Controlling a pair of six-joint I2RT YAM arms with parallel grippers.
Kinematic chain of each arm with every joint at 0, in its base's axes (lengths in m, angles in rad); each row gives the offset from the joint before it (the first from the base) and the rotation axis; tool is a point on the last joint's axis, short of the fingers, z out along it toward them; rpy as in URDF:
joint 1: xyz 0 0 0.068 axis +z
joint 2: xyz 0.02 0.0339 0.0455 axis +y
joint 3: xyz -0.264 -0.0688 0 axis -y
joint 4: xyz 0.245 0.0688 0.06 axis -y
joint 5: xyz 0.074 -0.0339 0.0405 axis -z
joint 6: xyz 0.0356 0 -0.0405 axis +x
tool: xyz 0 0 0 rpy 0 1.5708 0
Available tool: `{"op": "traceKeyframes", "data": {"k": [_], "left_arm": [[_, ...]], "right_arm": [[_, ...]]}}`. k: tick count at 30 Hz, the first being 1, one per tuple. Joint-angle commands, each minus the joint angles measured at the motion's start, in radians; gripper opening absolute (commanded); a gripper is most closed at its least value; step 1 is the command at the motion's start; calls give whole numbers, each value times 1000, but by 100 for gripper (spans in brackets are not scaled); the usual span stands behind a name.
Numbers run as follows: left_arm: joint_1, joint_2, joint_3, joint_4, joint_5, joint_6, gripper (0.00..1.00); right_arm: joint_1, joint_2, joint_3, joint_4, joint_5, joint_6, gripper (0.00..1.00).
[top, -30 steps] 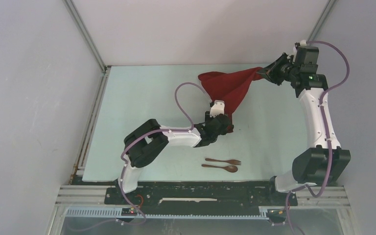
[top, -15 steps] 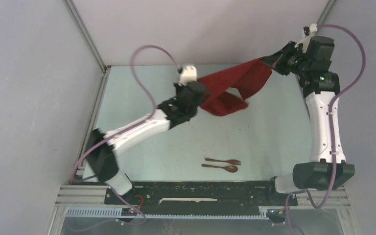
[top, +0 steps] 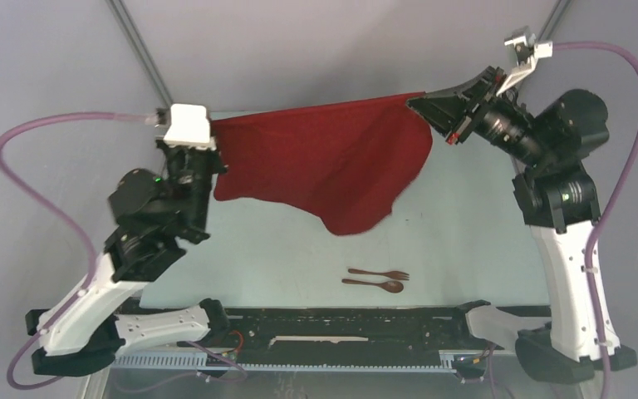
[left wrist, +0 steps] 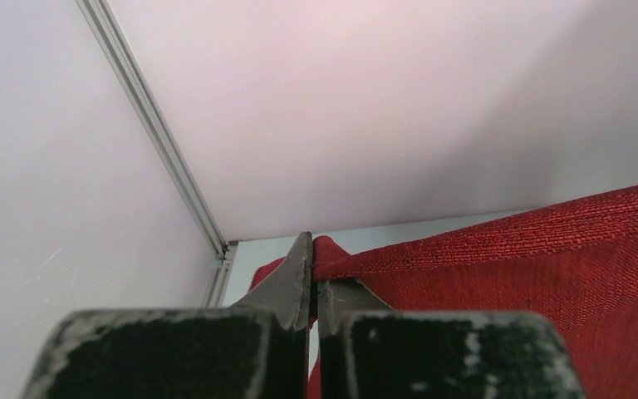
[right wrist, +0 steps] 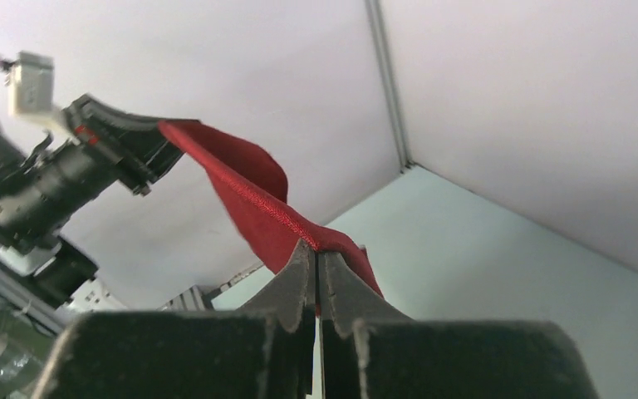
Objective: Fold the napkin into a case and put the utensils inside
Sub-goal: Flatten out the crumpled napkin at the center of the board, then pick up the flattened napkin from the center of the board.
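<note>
The dark red napkin (top: 324, 162) hangs stretched in the air between both arms, its lower edge sagging toward the table. At the napkin's left top corner my left gripper (top: 214, 133) is shut on the cloth; the wrist view shows the napkin (left wrist: 515, 274) pinched between the closed tips of the left gripper (left wrist: 311, 270). My right gripper (top: 419, 104) is shut on the right top corner, and its wrist view shows the napkin (right wrist: 253, 199) running from the right gripper (right wrist: 316, 253) to the other arm. The brown fork (top: 380, 273) and spoon (top: 374, 285) lie side by side near the front edge.
The pale green table (top: 465, 233) is walled by white panels at the back and sides, with metal rails along the left edge (top: 154, 224). A black base rail (top: 332, 320) runs along the near edge. Purple cables loop off both wrists.
The left gripper closed on a napkin corner and swung up and far left. The right arm rose. The napkin went from hanging bunched from the right gripper to a spread sheet held aloft.
</note>
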Motion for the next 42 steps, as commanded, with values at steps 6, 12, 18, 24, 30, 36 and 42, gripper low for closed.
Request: {"op": "traceKeyframes", "data": {"k": [6,12,18,24,30,36,42], "left_arm": [[-64,-145,-8,-50,-291,194,0],[242,-3,-25,-109,-94,55,0],[566,432,19,-242,183,-232,0],[710,1092,368,-387,99,-235,1],[729,1179,563,-523,43,-300,63],[714,932,435,-662,195,-554,76],[700,577,18,-575,537,-712,78]], "right_arm": [[115,-82,-142,213,251,-36,0],[127,156,-101,187,447,-71,0],[116,602,99,87,600,-88,0],[108,1322,918,-289,765,-174,61],[48,1074,534,-187,745,-164,100],[34,847,265,-277,727,-144,100],[56,699,-38,-247,594,-51,100]]}}
